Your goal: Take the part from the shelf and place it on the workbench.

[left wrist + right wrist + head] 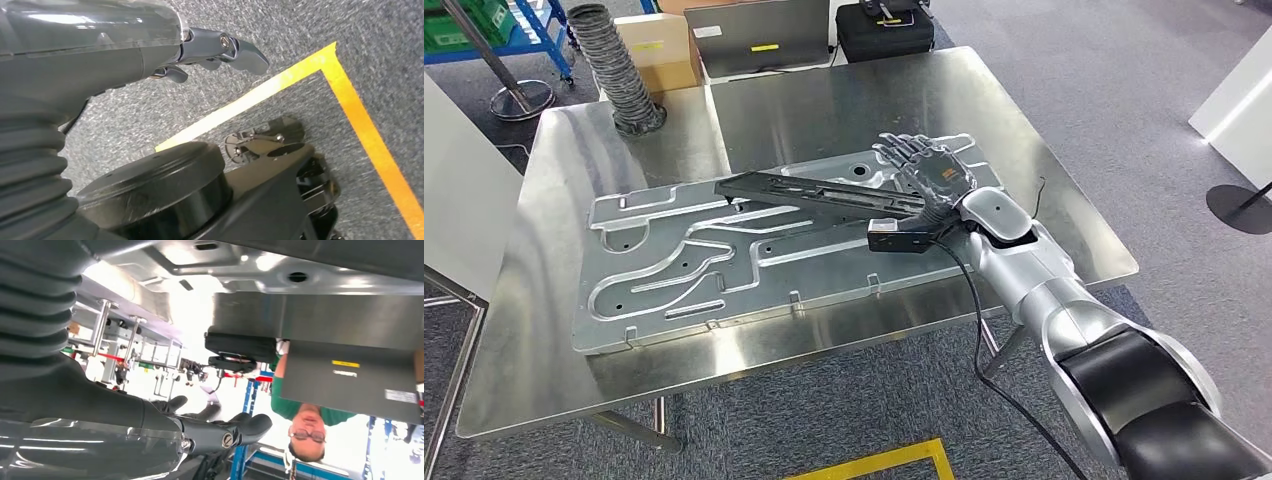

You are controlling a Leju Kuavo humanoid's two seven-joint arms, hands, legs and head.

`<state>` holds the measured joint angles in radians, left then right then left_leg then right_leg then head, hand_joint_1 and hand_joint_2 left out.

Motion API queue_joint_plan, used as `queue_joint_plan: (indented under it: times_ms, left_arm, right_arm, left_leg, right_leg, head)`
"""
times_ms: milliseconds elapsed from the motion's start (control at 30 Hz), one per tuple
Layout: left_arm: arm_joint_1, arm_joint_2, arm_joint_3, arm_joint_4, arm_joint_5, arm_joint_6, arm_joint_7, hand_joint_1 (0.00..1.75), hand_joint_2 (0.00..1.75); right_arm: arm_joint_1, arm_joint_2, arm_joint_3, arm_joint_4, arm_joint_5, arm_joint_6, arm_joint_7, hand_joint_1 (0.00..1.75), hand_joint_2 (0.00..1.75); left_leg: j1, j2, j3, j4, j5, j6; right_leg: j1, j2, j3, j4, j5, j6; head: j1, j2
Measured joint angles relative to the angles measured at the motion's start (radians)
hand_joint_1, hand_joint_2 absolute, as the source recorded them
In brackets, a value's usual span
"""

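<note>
My right hand (pixel 929 172) hovers spread and empty above the dark part (pixel 819 195), which lies across the stamped panel (pixel 664 270) on the workbench (pixel 844 100), apparently placed. My left hand (pixel 220 47) hangs over the floor, fingers apart, holding nothing.

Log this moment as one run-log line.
stage: placing | dark part lies on metal panel on workbench | right hand open above part's end | left hand hanging, empty

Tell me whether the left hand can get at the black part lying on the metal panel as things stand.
Probably not yet. The left hand hangs down by the robot's side over the carpet floor, away from the workbench. The black part lies on the metal panel beside the right hand, so the left arm must first come up.
</note>
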<state>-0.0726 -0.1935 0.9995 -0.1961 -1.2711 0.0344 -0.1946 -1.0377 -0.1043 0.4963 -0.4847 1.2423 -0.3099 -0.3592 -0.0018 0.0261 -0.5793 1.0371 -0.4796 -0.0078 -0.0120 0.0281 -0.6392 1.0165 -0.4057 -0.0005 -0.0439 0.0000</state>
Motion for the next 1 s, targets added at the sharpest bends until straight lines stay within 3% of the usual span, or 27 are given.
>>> queue_joint_plan:
  times_ms: [33, 100, 167, 200, 233, 300, 333, 367, 467, 533, 633, 667, 700, 733, 800, 867, 967, 1000]
  left_arm:
    - [0.001, 0.000, 0.000, 0.000, 0.000, 0.002, 0.003, 0.00, 0.00]
    - [0.002, 0.000, 0.000, 0.000, 0.001, 0.007, 0.007, 0.00, 0.00]
    - [0.003, 0.000, 0.000, 0.000, 0.002, 0.010, 0.011, 0.00, 0.00]
    - [0.002, 0.000, 0.000, 0.000, 0.003, 0.011, 0.012, 0.00, 0.00]
    - [0.002, 0.000, 0.000, 0.000, 0.003, 0.012, 0.015, 0.00, 0.00]
    - [0.000, 0.000, 0.000, 0.000, 0.005, 0.013, 0.019, 0.00, 0.00]
    - [-0.002, 0.000, 0.001, 0.000, 0.007, 0.013, 0.022, 0.00, 0.00]
    - [-0.004, 0.000, 0.001, 0.000, 0.009, 0.013, 0.023, 0.00, 0.00]
    - [-0.003, 0.000, 0.003, 0.000, 0.014, 0.013, 0.027, 0.00, 0.00]
    - [-0.003, 0.000, 0.005, 0.000, 0.015, 0.013, 0.028, 0.00, 0.00]
    - [-0.003, 0.000, 0.008, 0.000, 0.015, 0.013, 0.028, 0.00, 0.00]
    - [-0.002, 0.000, 0.008, 0.000, 0.015, 0.013, 0.028, 0.00, 0.00]
    - [-0.002, 0.000, 0.009, 0.000, 0.015, 0.013, 0.028, 0.00, 0.00]
    - [-0.002, 0.000, 0.010, 0.000, 0.015, 0.013, 0.029, 0.00, 0.00]
    - [-0.003, 0.000, 0.012, 0.000, 0.014, 0.013, 0.030, 0.00, 0.00]
    - [-0.003, 0.000, 0.013, 0.000, 0.013, 0.013, 0.031, 0.00, 0.00]
    - [-0.002, 0.000, 0.014, 0.000, 0.012, 0.013, 0.031, 0.00, 0.00]
    - [-0.001, 0.000, 0.015, 0.000, 0.012, 0.012, 0.030, 0.00, 0.00]
  right_arm:
    - [-0.003, -0.002, 0.000, 0.000, 0.002, 0.003, 0.000, 0.00, 0.00]
    - [-0.009, -0.008, 0.000, 0.001, 0.006, 0.010, -0.001, 0.00, 0.00]
    - [-0.013, -0.014, 0.001, 0.003, 0.012, 0.018, -0.001, 0.00, 0.00]
    - [-0.015, -0.016, 0.001, 0.005, 0.013, 0.021, -0.001, 0.00, 0.00]
    - [-0.019, -0.017, 0.002, 0.006, 0.014, 0.022, -0.001, 0.00, 0.00]
    - [-0.030, -0.020, 0.002, 0.008, 0.014, 0.022, -0.001, 0.00, 0.00]
    - [-0.036, -0.021, 0.003, 0.010, 0.014, 0.021, -0.001, 0.00, 0.00]
    - [-0.040, -0.022, 0.003, 0.012, 0.014, 0.021, -0.002, 0.00, 0.00]
    - [-0.046, -0.023, 0.003, 0.017, 0.014, 0.021, -0.003, 0.00, 0.00]
    - [-0.050, -0.019, 0.004, 0.019, 0.014, 0.021, -0.004, 0.00, 0.00]
    - [-0.055, -0.003, 0.004, 0.027, 0.014, 0.021, -0.003, 0.00, 0.00]
    - [-0.055, 0.003, 0.004, 0.031, 0.014, 0.021, -0.003, 0.00, 0.00]
    - [-0.055, 0.007, 0.005, 0.034, 0.014, 0.021, -0.003, 0.00, 0.00]
    - [-0.055, 0.011, 0.005, 0.036, 0.014, 0.021, -0.003, 0.00, 0.00]
    - [-0.060, 0.014, 0.005, 0.039, 0.013, 0.021, -0.003, 0.00, 0.00]
    - [-0.064, 0.014, 0.005, 0.039, 0.011, 0.019, -0.002, 0.00, 0.00]
    - [-0.056, 0.015, 0.005, 0.041, 0.003, -0.002, 0.002, 0.00, 0.00]
    - [-0.049, 0.015, 0.005, 0.041, 0.000, -0.012, 0.004, 0.00, 0.00]
  left_leg:
    - [0.003, -0.003, -0.016, 0.038, -0.023, -0.005]
    - [0.009, -0.009, -0.073, 0.169, -0.084, -0.014]
    - [0.014, -0.012, -0.120, 0.267, -0.109, -0.019]
    - [0.016, -0.013, -0.120, 0.264, -0.093, -0.020]
    - [0.017, -0.012, -0.100, 0.218, -0.060, -0.019]
    - [0.015, -0.002, -0.036, 0.080, 0.007, -0.011]
    - [0.012, 0.003, -0.011, 0.026, 0.023, -0.006]
    - [0.009, 0.007, 0.001, -0.002, 0.027, -0.001]
    - [0.008, 0.006, 0.001, -0.018, 0.031, 0.016]
    - [0.011, 0.009, -0.002, -0.029, 0.044, 0.030]
    - [0.009, 0.014, -0.018, -0.032, 0.058, 0.039]
    - [0.008, 0.014, -0.024, -0.031, 0.062, 0.039]
    - [0.008, 0.015, -0.031, -0.030, 0.066, 0.038]
    - [0.008, 0.015, -0.038, -0.028, 0.071, 0.036]
    - [0.008, 0.013, -0.049, -0.022, 0.078, 0.030]
    - [0.007, 0.009, -0.056, -0.018, 0.086, 0.018]
    - [0.009, 0.004, -0.061, -0.020, 0.100, -0.002]
    - [0.009, 0.002, -0.067, -0.014, 0.090, -0.007]
  right_leg:
    - [-0.003, -0.001, 0.003, -0.003, 0.001, -0.006]
    - [-0.004, -0.002, 0.005, -0.004, 0.000, -0.012]
    - [-0.003, -0.002, 0.006, -0.003, -0.001, -0.013]
    - [-0.003, -0.002, 0.006, -0.002, -0.002, -0.013]
    - [-0.003, -0.001, 0.008, 0.000, -0.003, -0.012]
    - [-0.001, -0.001, 0.009, 0.004, -0.006, -0.006]
    - [0.001, -0.001, 0.008, 0.006, -0.006, -0.002]
    - [0.003, -0.002, 0.005, 0.007, -0.004, 0.004]
    - [0.004, -0.007, 0.000, 0.007, 0.001, 0.021]
    - [0.001, -0.010, -0.016, 0.047, -0.040, 0.031]
    - [-0.001, -0.013, -0.085, 0.228, -0.157, 0.044]
    - [-0.001, -0.013, -0.099, 0.271, -0.174, 0.047]
    - [-0.002, -0.013, -0.095, 0.279, -0.172, 0.049]
    - [-0.002, -0.013, -0.071, 0.247, -0.152, 0.049]
    - [-0.003, -0.007, 0.015, 0.111, -0.104, 0.045]
    - [0.001, 0.002, 0.066, 0.021, -0.072, 0.033]
    - [0.005, 0.001, 0.060, 0.005, -0.052, 0.009]
    - [0.003, -0.001, 0.056, 0.000, -0.043, 0.000]
  head:
    - [0.000, 0.000]
    - [0.000, 0.000]
    - [0.000, 0.000]
    - [0.000, 0.000]
    - [0.000, 0.000]
    - [0.000, 0.000]
    - [0.000, 0.000]
    - [0.000, 0.000]
    - [0.000, 0.000]
    - [0.000, 0.000]
    - [0.000, 0.000]
    - [0.000, 0.000]
    - [0.000, 0.000]
    - [0.000, 0.000]
    - [0.000, 0.000]
    - [0.000, 0.000]
    - [0.000, 0.000]
    - [0.000, 0.000]
